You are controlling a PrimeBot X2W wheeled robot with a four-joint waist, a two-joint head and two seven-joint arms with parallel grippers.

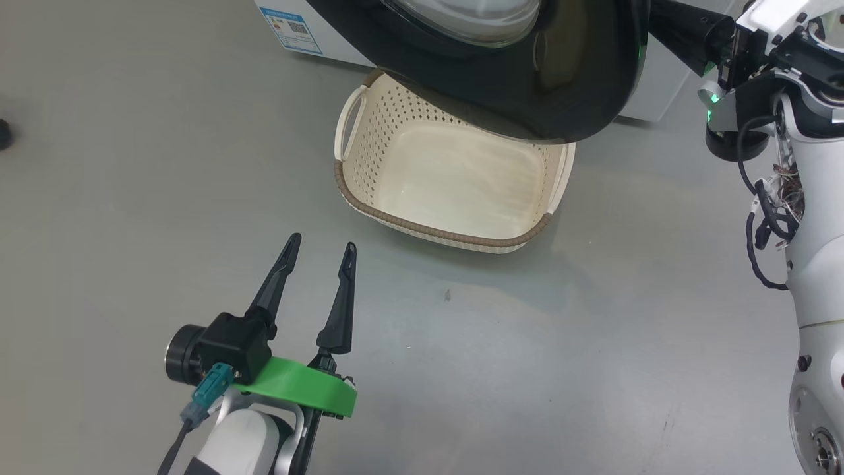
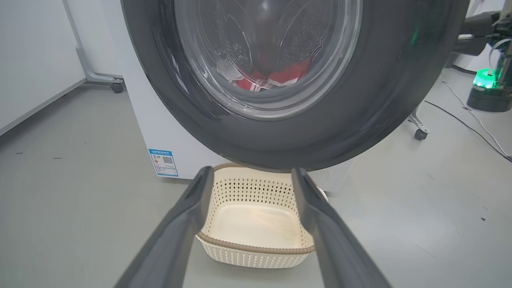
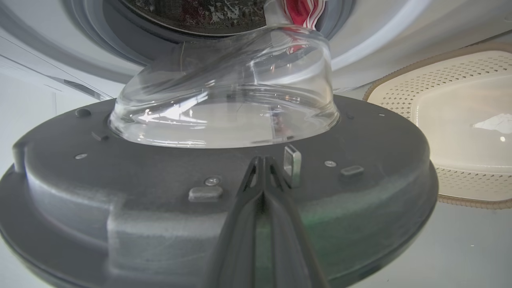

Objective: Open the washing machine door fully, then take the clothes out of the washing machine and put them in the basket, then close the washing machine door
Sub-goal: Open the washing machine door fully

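Head view: left gripper (image 1: 323, 241) spread wide and empty, basket (image 1: 428, 232) ahead of its fingertips, partly under the swung-out door (image 1: 567, 99). Right gripper (image 3: 262, 161) pinched together, tips at the door's inner face beside the latch (image 3: 292, 160); clothes (image 3: 302, 10) lie beyond, inside the washer (image 2: 154, 120).

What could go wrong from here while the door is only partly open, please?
1. The shut right tool points tip-first at the door's inner face, right beside the metal latch; it may slip off or snag there.
2. The door overhangs the basket, so swinging it further could knock the rim, and the clothes might then miss the basket when pulled out.
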